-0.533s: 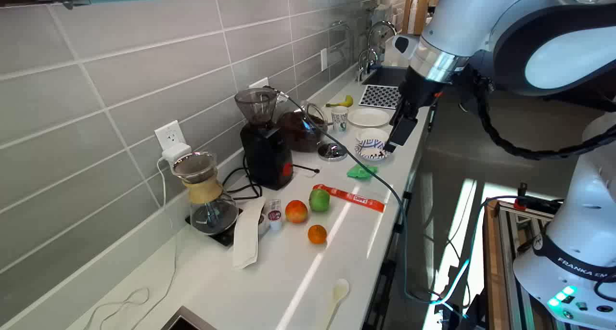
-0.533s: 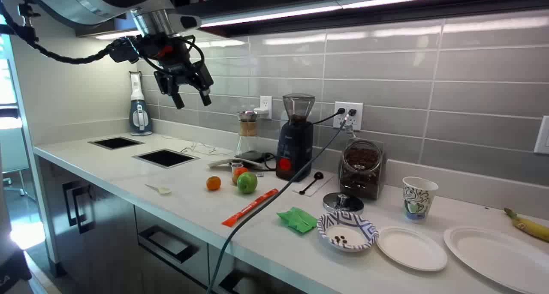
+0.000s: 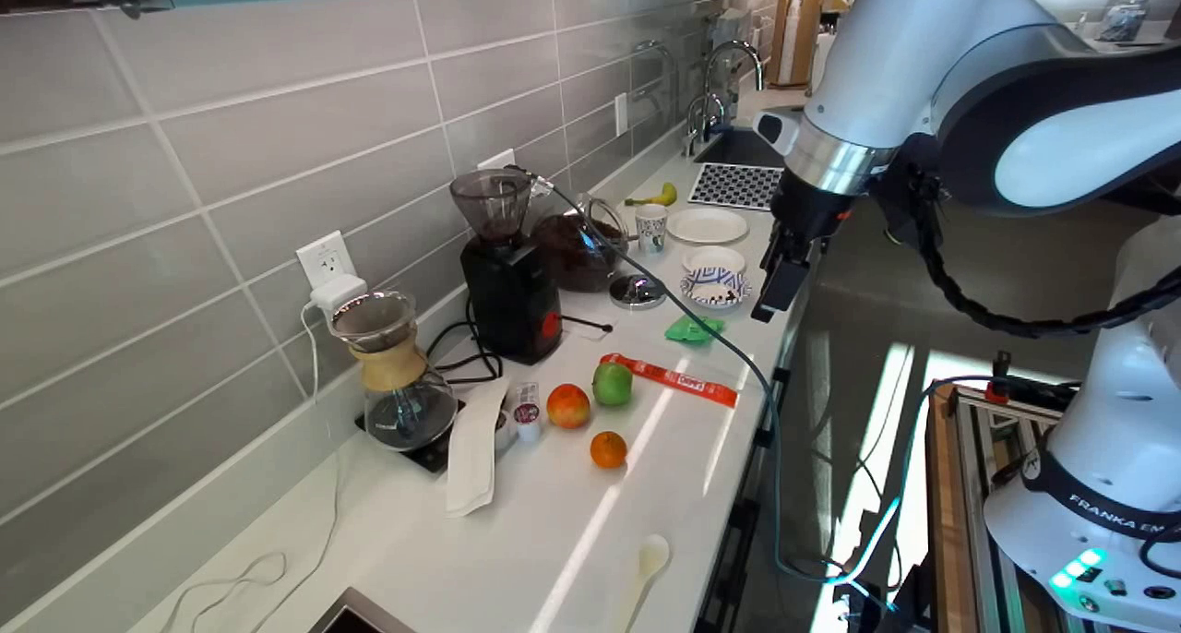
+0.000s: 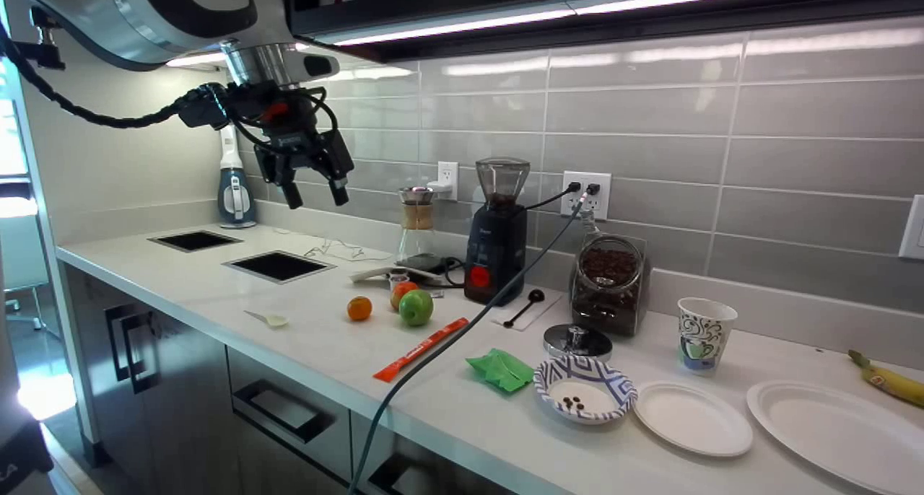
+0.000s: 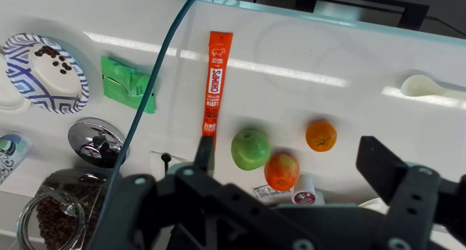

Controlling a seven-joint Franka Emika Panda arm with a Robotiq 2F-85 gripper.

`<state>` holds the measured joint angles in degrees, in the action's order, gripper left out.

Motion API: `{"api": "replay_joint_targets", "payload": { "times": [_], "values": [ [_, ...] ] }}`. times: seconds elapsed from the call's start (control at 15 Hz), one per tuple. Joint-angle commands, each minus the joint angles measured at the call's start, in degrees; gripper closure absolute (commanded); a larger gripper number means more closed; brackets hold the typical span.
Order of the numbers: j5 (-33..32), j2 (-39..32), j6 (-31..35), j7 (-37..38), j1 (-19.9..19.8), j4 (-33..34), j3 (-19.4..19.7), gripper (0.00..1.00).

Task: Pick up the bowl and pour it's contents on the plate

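Note:
The bowl is white with a blue pattern and stands upright on the counter, in both exterior views (image 3: 706, 292) (image 4: 574, 369) and at the left of the wrist view (image 5: 67, 84). Several dark beans (image 4: 572, 402) lie in it. A small white plate (image 4: 693, 419) is beside the bowl; a larger oval white plate (image 4: 837, 430) lies beyond it. My gripper (image 4: 316, 194) is open and empty, high above the counter and away from the bowl. In the wrist view its fingers (image 5: 287, 148) stand wide apart, with fruit on the counter below between them.
A teal cable (image 4: 462, 336) hangs across the counter between gripper and bowl. A green packet (image 4: 502, 370), silver lid (image 4: 577, 341) and bean jar (image 4: 610, 286) are near the bowl. A red stick (image 4: 421, 349), green apple (image 4: 416, 307) and grinder (image 4: 497, 242) stand farther along.
My gripper has moved lower, and in an exterior view it has shifted right, off the bowl's edge that it had covered. It stays open. The bowl and plates have not moved.

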<state>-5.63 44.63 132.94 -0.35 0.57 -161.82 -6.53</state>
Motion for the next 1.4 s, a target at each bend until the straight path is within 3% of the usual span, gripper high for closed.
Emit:
{"api": "replay_joint_targets", "payload": {
  "times": [0.0, 0.13, 0.27, 0.67, 0.87, 1.33],
  "values": [
    [-0.6, 0.0, -0.2, 0.5, 0.6, 0.1, 0.6, 0.0],
    [-1.2, -1.4, 0.9, 1.9, -0.9, 1.0, 0.4, 0.0],
    [-1.5, -5.4, 2.5, 2.3, -3.8, 3.8, 2.5, 0.0],
    [0.4, -18.7, 11.0, 1.4, -11.4, 8.3, 12.5, 0.0],
    [1.3, -26.2, 15.3, -1.4, -12.7, 11.1, 17.2, 0.0],
    [4.0, -43.4, 22.7, -3.1, -16.3, 22.4, 24.4, 0.0]
  ]
}}
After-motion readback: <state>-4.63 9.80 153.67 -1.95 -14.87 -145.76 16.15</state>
